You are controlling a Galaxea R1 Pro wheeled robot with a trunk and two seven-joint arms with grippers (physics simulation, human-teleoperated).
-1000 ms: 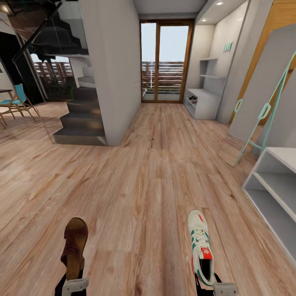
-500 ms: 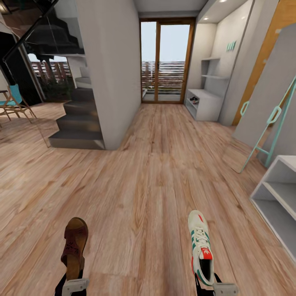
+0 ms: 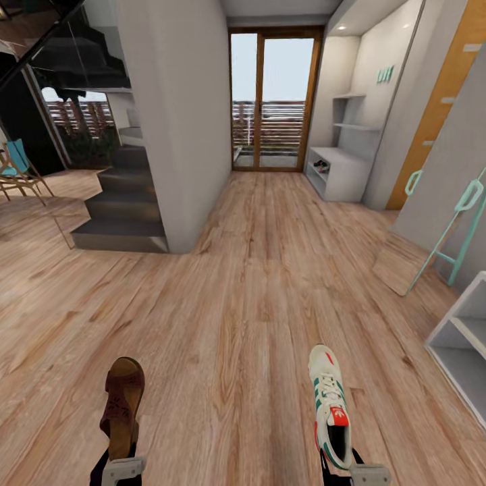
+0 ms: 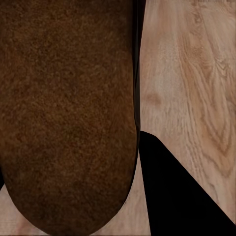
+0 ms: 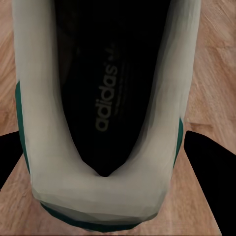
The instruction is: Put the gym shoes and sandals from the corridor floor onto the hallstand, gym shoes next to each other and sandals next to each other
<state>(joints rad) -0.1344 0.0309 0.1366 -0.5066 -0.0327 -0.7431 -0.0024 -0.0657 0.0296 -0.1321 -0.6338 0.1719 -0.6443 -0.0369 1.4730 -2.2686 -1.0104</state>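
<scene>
My left gripper is shut on the heel of a brown sandal, held toe-forward above the corridor floor. Its brown insole is close up in the left wrist view, beside a black finger. My right gripper is shut on the heel of a white gym shoe with green stripes and a red tongue patch. In the right wrist view the gym shoe sits between two black fingers. The hallstand stands far ahead on the right, with small dark things on a low shelf.
A pale open shelf unit juts in at the right edge. A teal-framed mirror leans beyond it. A grey wall and dark stairs stand on the left. Glass doors close the corridor's far end.
The whole view has shifted: the near shelf unit and mirror slid right, the stairs slid left, so the camera moved. Both shoes stay held in the same place.
</scene>
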